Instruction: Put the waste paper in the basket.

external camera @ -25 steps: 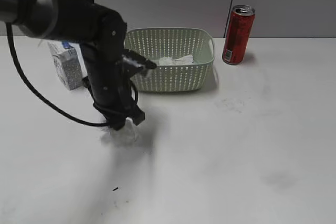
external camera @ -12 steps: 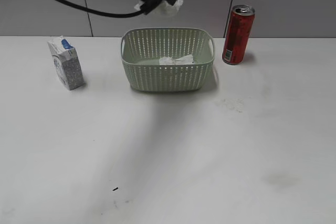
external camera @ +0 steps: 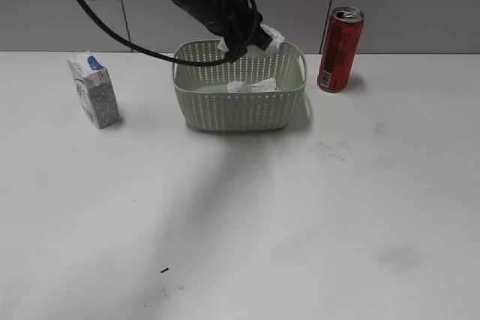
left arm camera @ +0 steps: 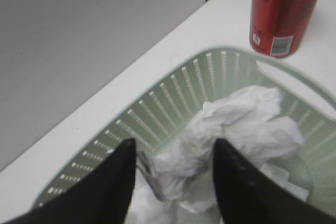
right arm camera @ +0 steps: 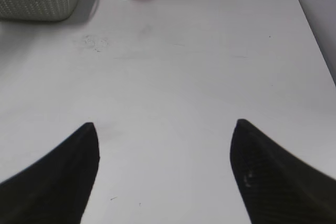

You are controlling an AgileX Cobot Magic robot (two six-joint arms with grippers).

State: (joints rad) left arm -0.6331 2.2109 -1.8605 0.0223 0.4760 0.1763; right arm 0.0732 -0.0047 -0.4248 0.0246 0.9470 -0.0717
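Above basket | left pincer releases waste paper

I see a pale sage-green basket with slotted walls, white crumpled paper inside it, and a red can to its right. At the left stands a white-and-blue speckled packet on the white table; both my arms are black.

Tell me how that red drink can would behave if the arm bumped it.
The red drink can stands tall and narrow on a small base, so it would probably tip easily, then roll. Its tab end looks opened, so it may be light and might spill.
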